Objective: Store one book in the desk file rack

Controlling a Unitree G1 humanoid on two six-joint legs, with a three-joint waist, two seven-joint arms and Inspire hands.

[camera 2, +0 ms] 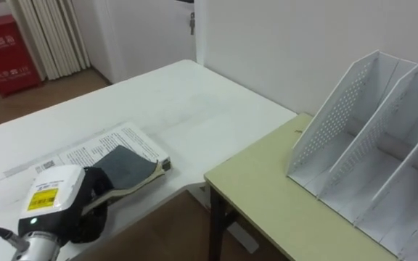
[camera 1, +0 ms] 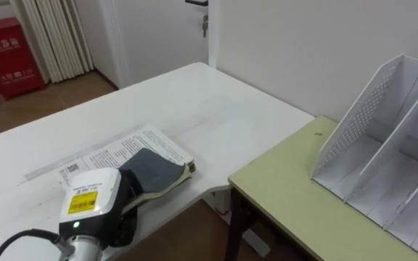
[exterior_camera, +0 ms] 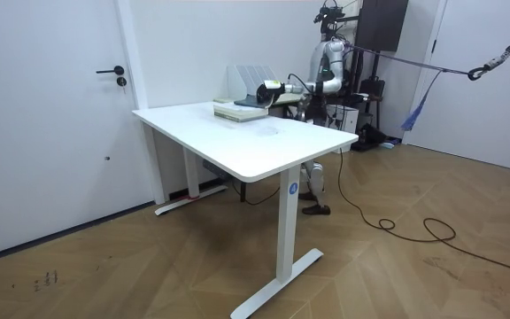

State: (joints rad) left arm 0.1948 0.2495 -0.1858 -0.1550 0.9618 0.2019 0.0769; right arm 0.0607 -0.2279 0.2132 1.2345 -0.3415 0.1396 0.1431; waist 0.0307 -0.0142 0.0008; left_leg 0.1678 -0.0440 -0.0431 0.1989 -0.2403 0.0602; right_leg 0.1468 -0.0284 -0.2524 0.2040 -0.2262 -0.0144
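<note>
At the far left stands a boxy red cabinet (camera 1: 3,55) on the wooden floor, with pale pleated curtains (camera 1: 49,36) hanging beside it and a plain white door (camera 1: 162,32) further right. In front of these runs the smooth white table (camera 1: 216,101). The book (camera 1: 129,147) lies flat near its near edge, a thick rectangular volume with a pale cover full of small print. The left hand (camera 1: 153,169), dark and matte, comes in from the lower left behind a blocky white wrist housing and grips a dark cover at the book's near right corner. Its fingers are closed on that cover, which lies out flat. One finger is under its edge. To the right, just beside the table, is a lower desk (camera 1: 289,192) with a dull yellow-green top and dark legs. On it stands the file rack (camera 1: 355,122), white, with slanted divider walls; its leftmost wall is perforated with fine holes. The book is well apart from the rack, on the other tabletop. From the side, the room view adds that the table has slim white legs on flat feet, that the floor (exterior_camera: 149,257) is herringbone parquet, and that the robot stands upright at the table's far end with its left arm stretched over the book.
</note>
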